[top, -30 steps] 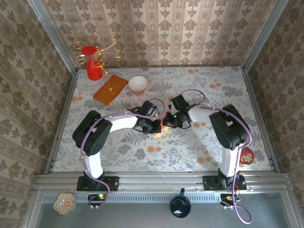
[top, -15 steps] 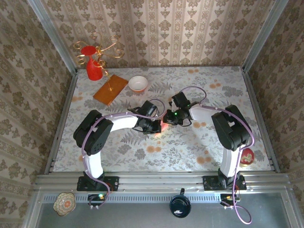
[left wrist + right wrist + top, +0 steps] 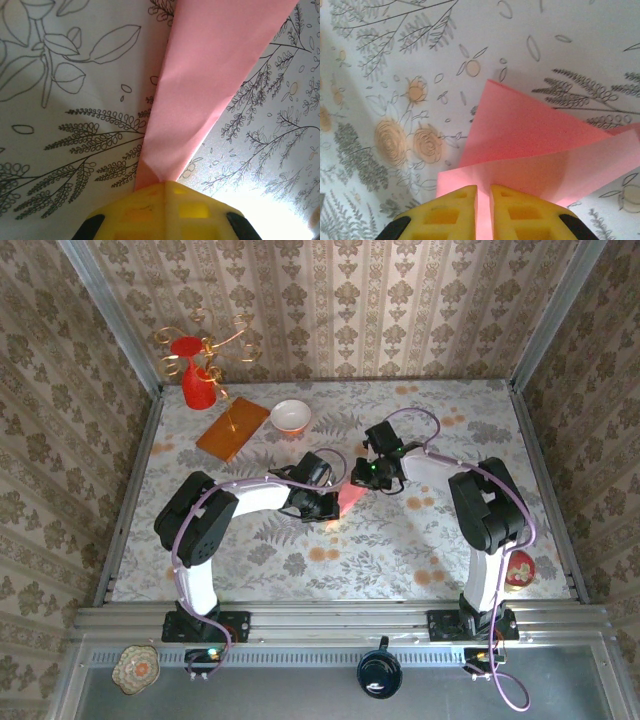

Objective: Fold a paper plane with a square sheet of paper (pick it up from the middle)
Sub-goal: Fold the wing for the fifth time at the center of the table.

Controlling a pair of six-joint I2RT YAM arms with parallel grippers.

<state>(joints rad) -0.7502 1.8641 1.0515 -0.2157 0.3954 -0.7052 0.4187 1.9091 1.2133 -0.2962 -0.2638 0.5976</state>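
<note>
The square sheet of paper (image 3: 348, 502) is pink and lies mid-table, folded into a narrow pointed wedge like a paper plane. In the left wrist view the paper (image 3: 210, 75) runs away from my left gripper (image 3: 165, 185), whose yellow jaws are shut with the wedge's tip under them. Seen from above, my left gripper (image 3: 328, 510) is at the paper's near-left end. My right gripper (image 3: 366, 478) is at its far end. Its jaws (image 3: 483, 192) stand a thin gap apart, pinching a raised flap of the paper (image 3: 535, 130), and a lower layer spreads on the table behind.
At the back left stand a red vase (image 3: 198, 388), an orange-brown wooden board (image 3: 232, 428) and a white bowl (image 3: 291, 416). A small red item (image 3: 520, 568) sits at the table's right edge near the right arm's base. Patterned walls enclose three sides.
My right gripper has drawn back towards the far wall with its flap, and more pink paper shows between the two grippers. The left gripper has stayed in place.
</note>
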